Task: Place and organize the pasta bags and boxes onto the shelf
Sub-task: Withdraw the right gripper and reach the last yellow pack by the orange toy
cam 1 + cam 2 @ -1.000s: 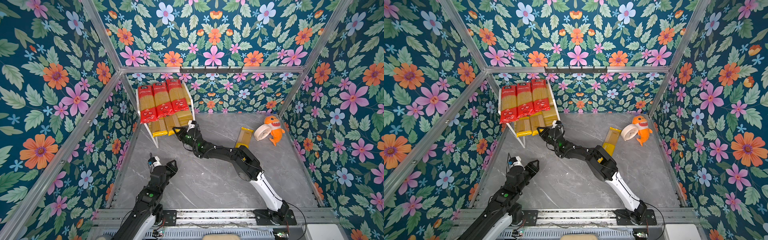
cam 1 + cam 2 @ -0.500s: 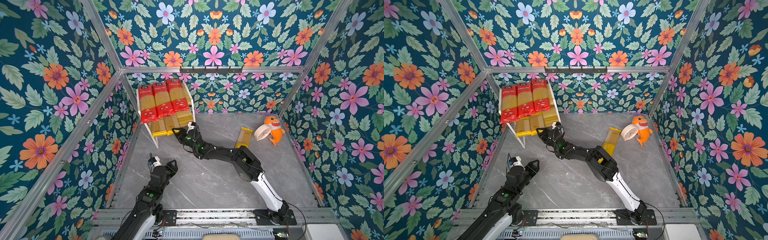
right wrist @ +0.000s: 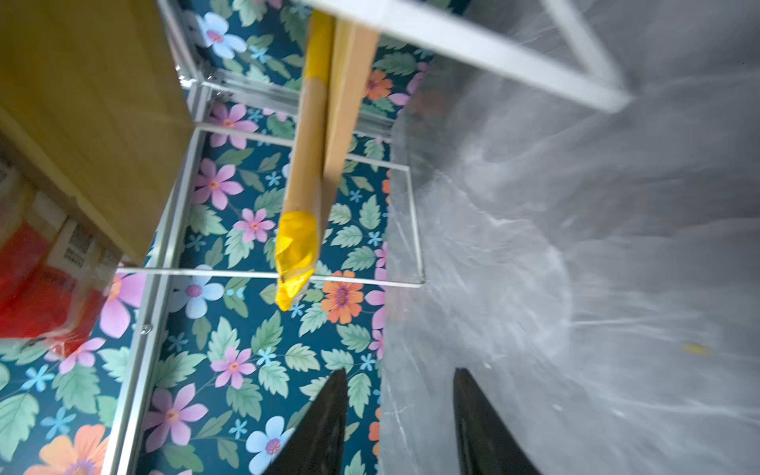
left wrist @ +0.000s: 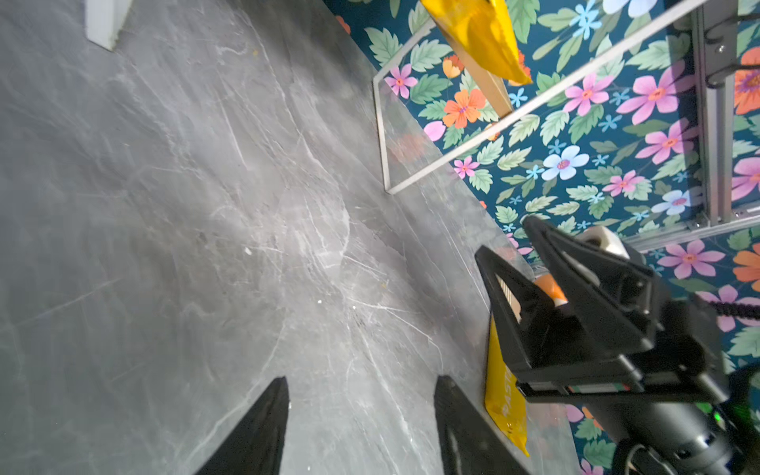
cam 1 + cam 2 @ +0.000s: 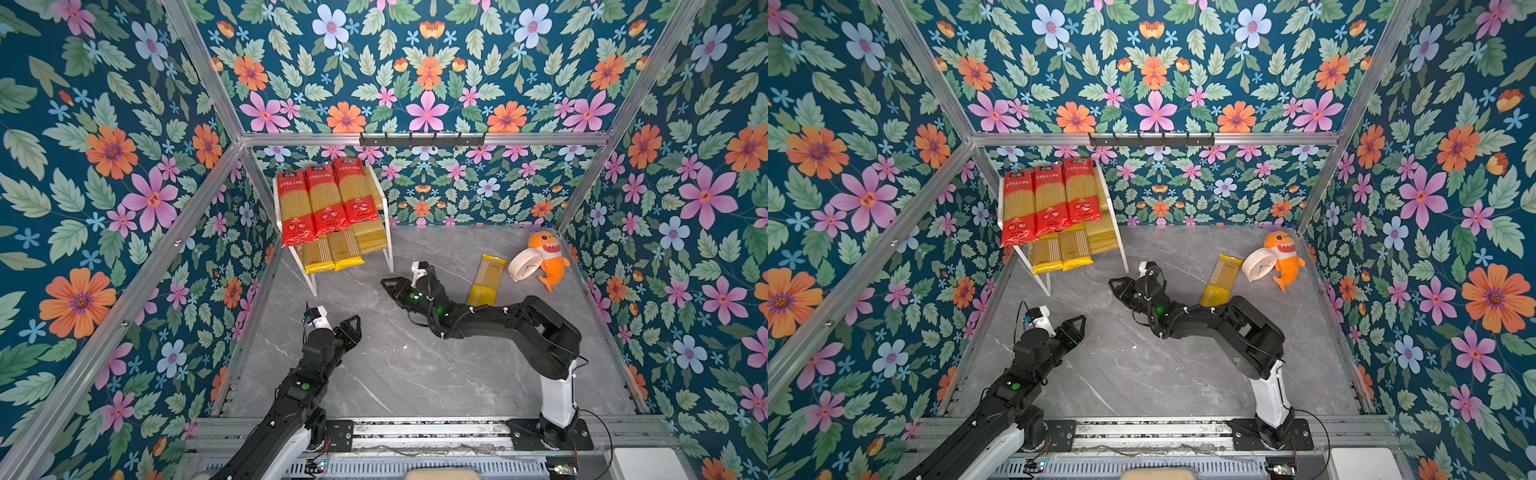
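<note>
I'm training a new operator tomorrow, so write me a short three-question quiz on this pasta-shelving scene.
1. How many packs lie on the shelf?
2. True or false: the right gripper is holding a yellow pack.
3. Where is the loose yellow pack? A: on the upper tier. B: on the table, near the white clock. C: under the shelf.
Key: 1. Five: three red packs above, two yellow packs below. 2. False: it is open and empty. 3. B.
</note>
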You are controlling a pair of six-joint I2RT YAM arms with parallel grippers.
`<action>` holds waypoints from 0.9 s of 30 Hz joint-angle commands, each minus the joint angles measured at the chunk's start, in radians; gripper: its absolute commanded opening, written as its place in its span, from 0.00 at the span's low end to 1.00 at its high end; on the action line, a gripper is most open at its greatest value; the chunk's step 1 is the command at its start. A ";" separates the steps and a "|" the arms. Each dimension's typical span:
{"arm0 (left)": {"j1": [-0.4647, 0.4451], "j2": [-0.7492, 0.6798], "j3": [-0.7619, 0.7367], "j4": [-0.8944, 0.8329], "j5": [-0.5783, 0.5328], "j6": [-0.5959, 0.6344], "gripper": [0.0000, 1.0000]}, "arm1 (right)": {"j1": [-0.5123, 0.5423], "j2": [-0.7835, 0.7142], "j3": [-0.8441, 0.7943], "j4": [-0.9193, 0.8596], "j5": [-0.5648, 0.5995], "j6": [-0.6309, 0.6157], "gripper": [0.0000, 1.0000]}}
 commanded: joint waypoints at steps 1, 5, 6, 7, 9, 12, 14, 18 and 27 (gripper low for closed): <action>-0.063 0.068 0.035 0.124 -0.013 0.061 0.60 | -0.048 -0.095 -0.103 -0.190 -0.069 -0.045 0.43; -0.224 0.221 0.112 0.196 -0.106 0.118 0.60 | -0.112 -0.253 -0.197 -0.491 -0.023 -0.171 0.44; -0.260 0.268 0.135 0.216 -0.111 0.130 0.60 | -0.132 -0.302 -0.207 -0.576 -0.012 -0.203 0.45; -0.286 0.310 0.154 0.236 -0.110 0.139 0.60 | -0.151 -0.331 -0.211 -0.650 -0.003 -0.230 0.46; -0.345 0.402 0.196 0.279 -0.119 0.152 0.60 | -0.204 -0.391 -0.210 -0.810 0.013 -0.306 0.48; -0.423 0.519 0.254 0.329 -0.138 0.178 0.60 | -0.276 -0.462 -0.197 -1.007 0.091 -0.413 0.52; -0.460 0.590 0.294 0.343 -0.145 0.190 0.61 | -0.329 -0.494 -0.193 -1.097 0.142 -0.456 0.54; -0.499 0.686 0.348 0.355 -0.135 0.192 0.62 | -0.469 -0.496 -0.206 -1.121 0.094 -0.493 0.56; -0.510 0.678 0.313 0.351 -0.138 0.163 0.62 | -0.508 -0.326 -0.184 -0.959 -0.056 -0.513 0.52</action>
